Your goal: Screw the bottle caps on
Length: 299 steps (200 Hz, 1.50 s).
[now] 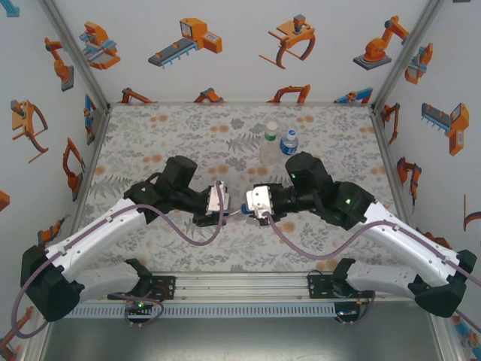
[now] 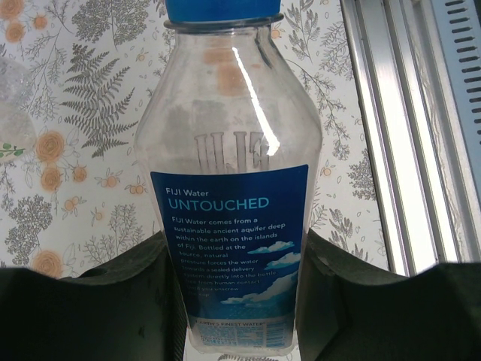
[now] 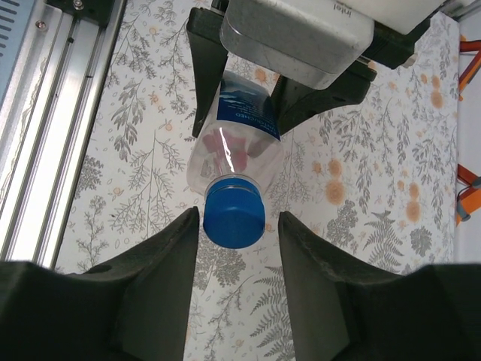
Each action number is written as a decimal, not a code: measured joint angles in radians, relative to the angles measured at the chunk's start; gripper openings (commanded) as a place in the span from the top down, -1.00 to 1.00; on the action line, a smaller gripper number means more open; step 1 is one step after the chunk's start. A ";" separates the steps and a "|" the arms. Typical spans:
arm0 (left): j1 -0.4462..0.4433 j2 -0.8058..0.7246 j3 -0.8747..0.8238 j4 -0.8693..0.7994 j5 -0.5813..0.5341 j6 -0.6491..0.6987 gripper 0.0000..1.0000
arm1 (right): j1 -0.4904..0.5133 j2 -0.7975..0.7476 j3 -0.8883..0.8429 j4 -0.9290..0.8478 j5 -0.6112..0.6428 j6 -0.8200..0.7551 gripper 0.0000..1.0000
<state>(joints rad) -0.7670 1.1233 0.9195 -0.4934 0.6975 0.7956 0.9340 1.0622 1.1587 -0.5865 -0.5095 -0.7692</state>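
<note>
A slim clear bottle with a blue label is tilted, cap end up, between my two grippers over the table's near middle. My left gripper is shut on its labelled lower body, a pad pressed against each side. A blue cap sits on the bottle's neck and faces the right wrist camera. My right gripper is open around that cap: the left finger is almost at it, and a clear gap remains on the right side. In the top view the left gripper and right gripper meet nose to nose.
Two more bottles stand upright at the back middle of the table: a clear one and a blue-labelled one, both with white tops. An aluminium rail runs along the near edge. Enclosure walls close in both sides and the back.
</note>
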 measured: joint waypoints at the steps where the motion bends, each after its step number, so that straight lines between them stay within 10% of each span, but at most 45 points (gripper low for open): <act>1: 0.000 0.000 0.000 0.000 0.000 0.000 1.00 | 0.000 0.000 0.000 0.000 0.000 0.000 0.18; 96: 0.000 -0.002 0.000 -0.013 -0.002 0.003 1.00 | 0.005 -0.009 -0.031 0.040 0.009 0.082 1.00; 222: 0.003 -0.002 0.000 -0.015 -0.059 -0.001 1.00 | 0.021 -0.092 -0.192 0.209 0.456 1.759 1.00; 276: 0.010 -0.002 0.000 -0.021 -0.077 -0.003 1.00 | 0.020 -0.083 -0.207 0.211 0.496 1.968 1.00; 299: 0.010 -0.002 0.000 -0.018 -0.078 -0.004 1.00 | 0.020 -0.083 -0.203 0.211 0.498 1.927 0.59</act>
<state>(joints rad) -0.7574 1.1213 0.9199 -0.5114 0.6197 0.7918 0.9543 0.9794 0.9554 -0.3756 -0.0113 1.1580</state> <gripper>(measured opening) 0.470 0.340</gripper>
